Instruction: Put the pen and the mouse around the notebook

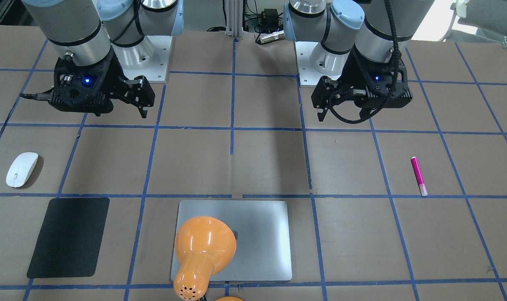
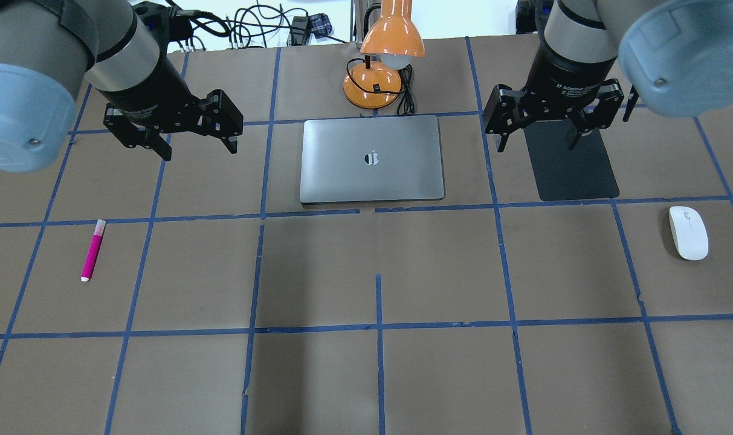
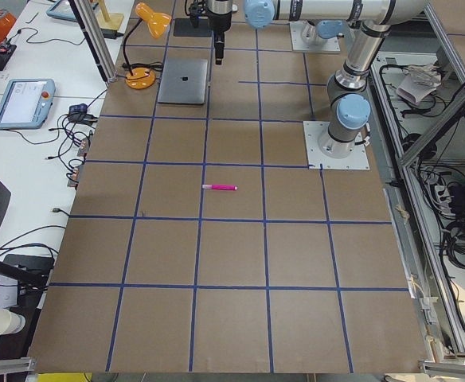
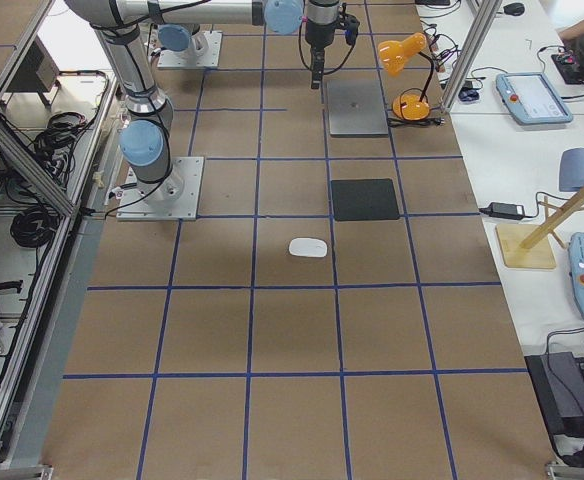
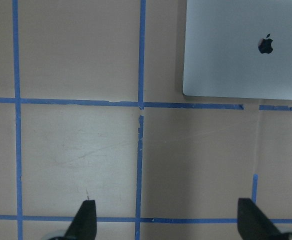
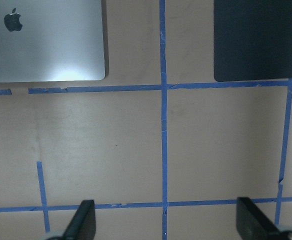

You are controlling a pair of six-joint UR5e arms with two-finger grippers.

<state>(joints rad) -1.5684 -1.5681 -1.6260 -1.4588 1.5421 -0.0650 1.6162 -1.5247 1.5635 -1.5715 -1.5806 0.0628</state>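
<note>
The silver-grey notebook [image 2: 342, 172] lies flat at the far middle of the table, its dark logo up. Far to its left the pink pen [image 2: 92, 251] rests alone on the brown paper. On the right side lies the white mouse [image 2: 688, 232], nearer than the black mat. My left gripper [image 2: 199, 151] hovers open left of the notebook, with nothing between its fingers. My right gripper [image 2: 538, 147] hovers open right of the notebook, above bare table nearer than the mat, also holding nothing. Both wrist views show bare table between the fingertips and a corner of the notebook [image 5: 236, 60].
A black rectangular mat [image 2: 578, 169] lies right of the notebook. An orange desk lamp [image 2: 381, 54] stands just behind the notebook, its shade hanging over it in the front-facing view. Blue tape lines grid the brown table. Cables lie beyond the far edge.
</note>
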